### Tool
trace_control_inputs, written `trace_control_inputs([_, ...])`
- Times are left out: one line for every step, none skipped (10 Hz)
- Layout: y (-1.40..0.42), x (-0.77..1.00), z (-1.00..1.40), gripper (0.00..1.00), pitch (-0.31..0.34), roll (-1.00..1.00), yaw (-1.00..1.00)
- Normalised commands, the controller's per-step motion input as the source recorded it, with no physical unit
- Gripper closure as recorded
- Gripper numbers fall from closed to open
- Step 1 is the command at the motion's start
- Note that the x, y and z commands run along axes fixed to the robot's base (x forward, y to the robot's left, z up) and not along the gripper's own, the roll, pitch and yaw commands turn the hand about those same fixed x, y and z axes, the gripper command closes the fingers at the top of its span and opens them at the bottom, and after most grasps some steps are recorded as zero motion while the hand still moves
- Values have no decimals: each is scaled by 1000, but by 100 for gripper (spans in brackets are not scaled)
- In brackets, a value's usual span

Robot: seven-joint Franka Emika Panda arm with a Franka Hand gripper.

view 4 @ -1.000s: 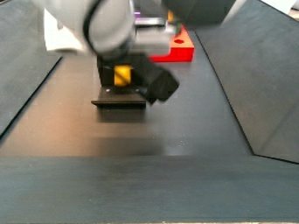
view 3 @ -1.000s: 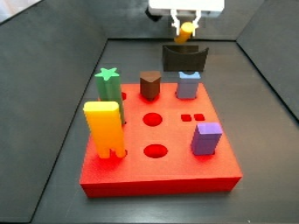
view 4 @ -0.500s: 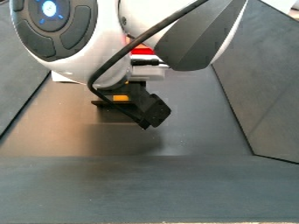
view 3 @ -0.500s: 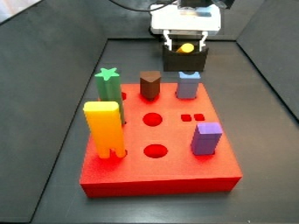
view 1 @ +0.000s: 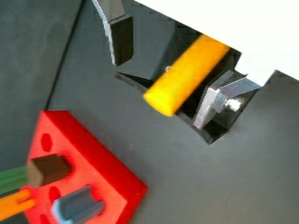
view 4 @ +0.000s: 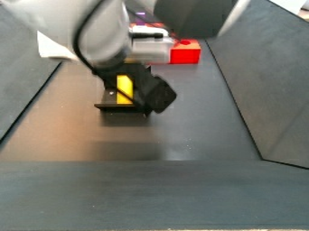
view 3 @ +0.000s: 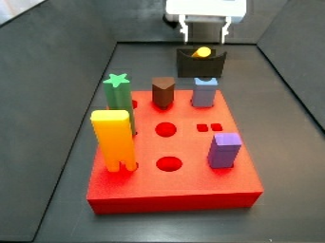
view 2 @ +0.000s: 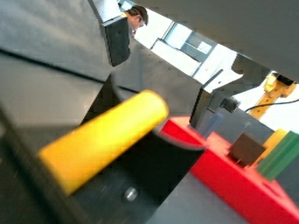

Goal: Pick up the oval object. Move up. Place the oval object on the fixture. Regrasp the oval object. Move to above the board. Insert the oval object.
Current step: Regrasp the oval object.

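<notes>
The oval object [view 1: 187, 74] is a yellow rod with an oval end. It lies tilted on the dark fixture [view 1: 222, 131]. It also shows in a wrist view [view 2: 105, 140] and in both side views [view 3: 200, 53] [view 4: 125, 87]. My gripper [view 1: 163, 92] is open, with the fingers [view 1: 121, 35] standing on either side of the rod and apart from it. In a side view my gripper [view 3: 203, 34] hangs just above the fixture [view 3: 200, 66]. The red board [view 3: 178, 157] lies nearer the front.
The board holds a green star [view 3: 118, 85], a brown piece [view 3: 162, 92], a blue piece [view 3: 204, 92], a tall orange piece [view 3: 114, 138] and a purple block [view 3: 226, 149]. Dark sloping walls [view 3: 51, 114] flank the floor.
The gripper came down with the oval object, set it on the fixture, opened, and has risen a little. The object stays on the fixture.
</notes>
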Motion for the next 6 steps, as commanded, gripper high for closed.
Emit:
trace_control_inputs([4, -31, 851, 0, 7, 47, -54])
trace_control_inputs([2, -32, 732, 0, 6, 46, -45])
trace_control_inputs([-1, -31, 426, 0, 5, 54, -26])
trace_control_inputs([0, -30, 308, 0, 5, 52, -19])
trace_control_inputs([-855, -116, 1000, 0, 39, 1000, 42])
trace_control_inputs([-835, -107, 930, 0, 37, 1000, 43])
